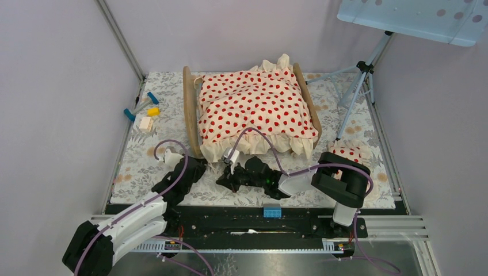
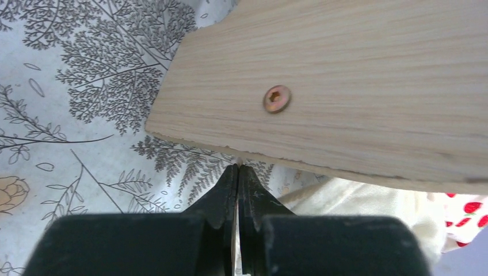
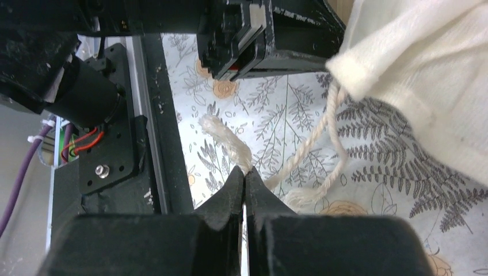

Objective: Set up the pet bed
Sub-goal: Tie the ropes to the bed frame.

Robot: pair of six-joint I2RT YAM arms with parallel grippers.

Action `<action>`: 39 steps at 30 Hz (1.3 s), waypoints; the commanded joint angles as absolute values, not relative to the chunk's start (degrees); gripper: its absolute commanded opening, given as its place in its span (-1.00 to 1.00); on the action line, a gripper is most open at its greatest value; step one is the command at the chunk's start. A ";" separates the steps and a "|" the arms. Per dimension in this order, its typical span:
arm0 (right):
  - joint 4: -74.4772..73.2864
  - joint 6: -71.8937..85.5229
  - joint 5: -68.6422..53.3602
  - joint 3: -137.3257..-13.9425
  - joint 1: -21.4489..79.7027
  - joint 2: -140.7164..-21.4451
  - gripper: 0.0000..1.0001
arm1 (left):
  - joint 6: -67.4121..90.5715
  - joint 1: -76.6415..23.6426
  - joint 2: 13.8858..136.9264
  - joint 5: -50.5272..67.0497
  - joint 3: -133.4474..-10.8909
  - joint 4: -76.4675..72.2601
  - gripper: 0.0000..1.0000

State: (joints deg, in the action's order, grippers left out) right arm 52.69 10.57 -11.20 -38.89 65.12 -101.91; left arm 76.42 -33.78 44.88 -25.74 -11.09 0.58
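The pet bed (image 1: 189, 109) is set at the back middle of the desk (image 1: 138, 167), on a leaf-patterned cloth. Only its two rounded wooden end boards are seen from above; the rest is hidden under a cream blanket with red dots (image 1: 256, 103), whose ruffled edge hangs over the near side.

Just in front of the bed, both arms are reached in low. The left arm (image 1: 138, 221) is brought up to the near corner of the left end board. The right arm (image 1: 299, 183) is laid across the front of the bed, so the near ruffle is partly blocked from the top view.

The left jaws are seen shut tight in the left wrist view, tips against the lower edge of the end board (image 2: 357, 75); nothing can be made out between them. A brass screw head (image 2: 277, 99) in the board is shown only here.

The right jaws are seen shut on a frayed cream cord (image 3: 227, 141) in the right wrist view. The cord trails from the blanket's corner and can only just be picked out from above.

Farther out, a small red-dotted pillow (image 1: 352, 151) is lying at the right, near a tripod (image 1: 358, 86). Small coloured blocks (image 1: 144, 112) are scattered at the left edge. A blue brick (image 1: 272, 212) is placed on the near rail between the arm bases.
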 commanded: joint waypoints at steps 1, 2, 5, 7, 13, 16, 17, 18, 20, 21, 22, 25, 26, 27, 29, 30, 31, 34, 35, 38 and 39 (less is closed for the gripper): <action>51.97 13.46 -8.69 -42.97 64.56 -99.74 -1.00 | 75.01 -33.44 42.12 -26.63 -14.24 1.81 -1.00; 51.42 14.05 -8.25 -43.51 64.52 -99.53 -1.00 | 74.71 -33.40 41.58 -26.63 -14.44 2.41 -1.00; 48.96 14.93 -7.10 -45.31 64.30 -98.77 -1.00 | 73.74 -33.44 39.68 -26.50 -14.69 3.98 -1.00; 46.21 15.02 -5.69 -47.06 64.18 -98.62 -1.00 | 73.14 -33.40 38.75 -26.31 -14.60 4.78 -1.00; 40.80 15.32 -2.94 -52.16 63.64 -100.80 -1.00 | 72.10 -33.42 37.14 -25.36 -13.58 7.01 -1.00; 40.17 15.49 -2.55 -54.27 63.55 -102.63 -1.00 | 71.83 -33.40 36.36 -24.90 -13.40 8.24 -1.00; 40.09 15.57 -2.33 -54.87 63.50 -103.18 -1.00 | 71.69 -33.42 36.12 -24.74 -13.44 8.71 -1.00; 40.12 15.60 -2.17 -55.45 63.46 -103.84 -1.00 | 71.57 -33.41 35.75 -24.74 -13.45 9.28 -1.00; 40.02 15.63 -2.13 -56.85 63.39 -105.32 -1.00 | 71.34 -33.39 34.96 -24.76 -13.46 10.36 -1.00; 39.86 15.60 -2.18 -57.61 63.29 -106.17 -1.00 | 71.29 -33.42 34.57 -24.78 -13.45 10.89 -1.00; 39.70 15.53 -2.12 -58.39 63.25 -106.96 -1.00 | 71.21 -33.40 34.12 -24.78 -13.50 11.55 -1.00; 39.68 15.55 -2.02 -60.27 62.84 -109.17 -1.00 | 71.10 -33.40 32.75 -24.95 -13.70 13.45 -1.00; 39.72 15.73 -2.09 -60.67 62.69 -109.83 -1.00 | 71.06 -33.38 32.30 -25.04 -13.79 14.06 -1.00; 39.77 15.89 -2.22 -61.05 62.47 -110.38 -1.00 | 71.02 -33.40 31.84 -25.09 -13.86 14.64 -1.00; 40.06 16.11 -2.49 -61.54 62.11 -111.09 -1.00 | 71.10 -33.41 30.98 -25.30 -13.89 15.87 -1.00; 40.26 16.13 -2.66 -61.65 61.99 -111.38 -1.00 | 71.06 -33.40 30.57 -25.36 -13.89 16.19 -1.00; 40.56 16.11 -2.90 -61.78 61.94 -111.70 -1.00 | 71.02 -33.40 30.33 -25.39 -13.89 16.56 -1.00; 41.30 16.04 -4.03 -62.32 61.71 -112.69 -1.00 | 70.88 -33.40 29.77 -25.07 -13.89 17.09 -1.00; 41.37 16.07 -4.43 -62.62 61.66 -113.18 -1.00 | 70.82 -33.44 29.71 -24.99 -13.94 17.25 -1.00; 41.99 16.20 -5.73 -63.31 61.55 -113.93 -1.00 | 70.84 -33.46 29.74 -24.96 -14.06 17.84 -1.00; 42.39 16.36 -6.35 -63.43 61.53 -114.14 -1.00 | 70.77 -33.41 29.70 -25.03 -14.06 18.01 -1.00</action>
State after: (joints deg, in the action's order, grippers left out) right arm 39.33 15.53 -4.19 -60.62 62.13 -113.30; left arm 71.96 -33.61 30.06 -25.32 -12.32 16.21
